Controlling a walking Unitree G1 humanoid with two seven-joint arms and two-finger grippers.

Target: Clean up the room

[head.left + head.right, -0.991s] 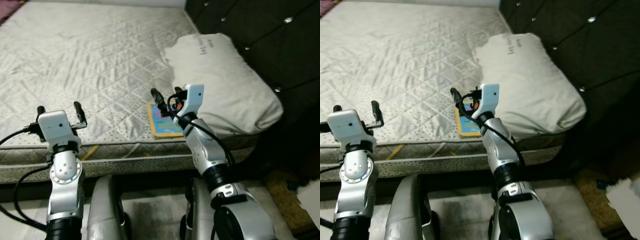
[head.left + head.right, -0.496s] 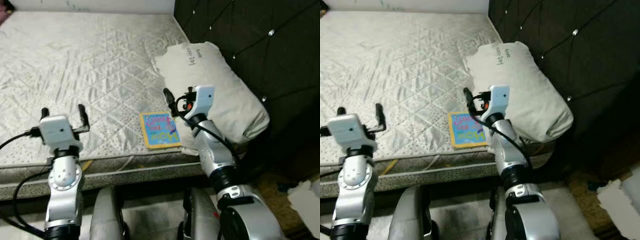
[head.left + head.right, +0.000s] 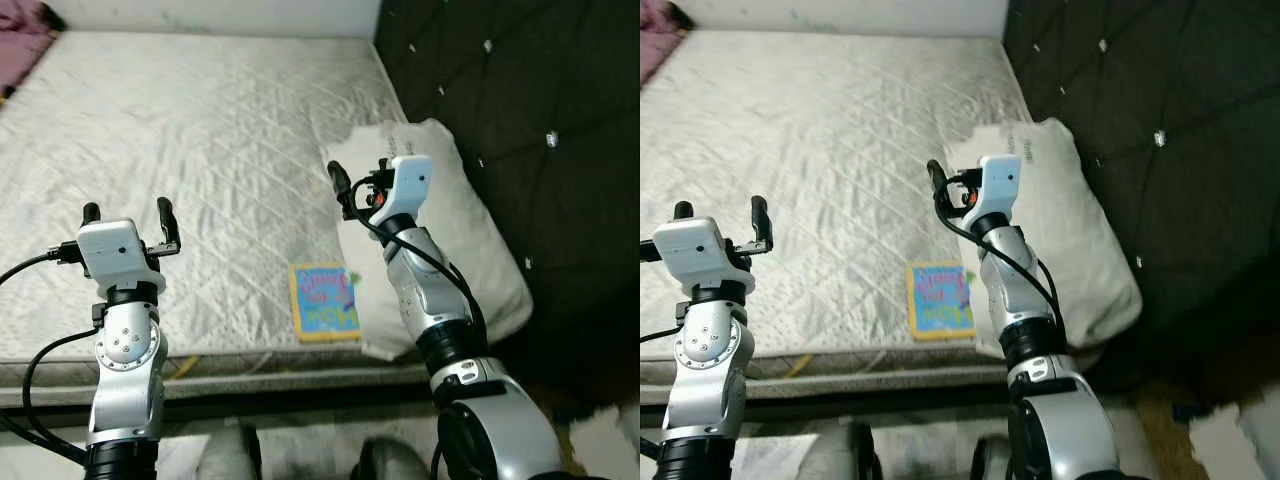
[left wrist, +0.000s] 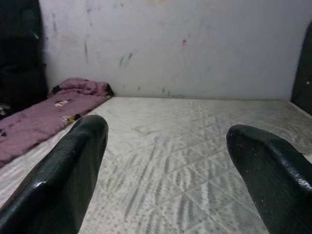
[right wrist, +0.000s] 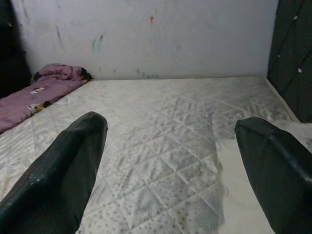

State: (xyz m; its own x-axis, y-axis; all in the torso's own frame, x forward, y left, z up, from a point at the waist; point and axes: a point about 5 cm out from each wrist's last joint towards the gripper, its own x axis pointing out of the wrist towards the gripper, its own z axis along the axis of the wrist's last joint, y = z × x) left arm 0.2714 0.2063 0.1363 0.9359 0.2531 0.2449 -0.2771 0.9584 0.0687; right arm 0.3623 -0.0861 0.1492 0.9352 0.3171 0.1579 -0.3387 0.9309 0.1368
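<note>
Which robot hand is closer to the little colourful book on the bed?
The right. The right gripper is raised above the mattress just beyond the small colourful book, beside the white pillow. The left gripper is farther off on the book's left side.

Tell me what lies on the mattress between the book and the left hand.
Nothing: in the left eye view, only bare quilted mattress lies between the book and the open left hand. The pillow sits on the book's other side.
</note>
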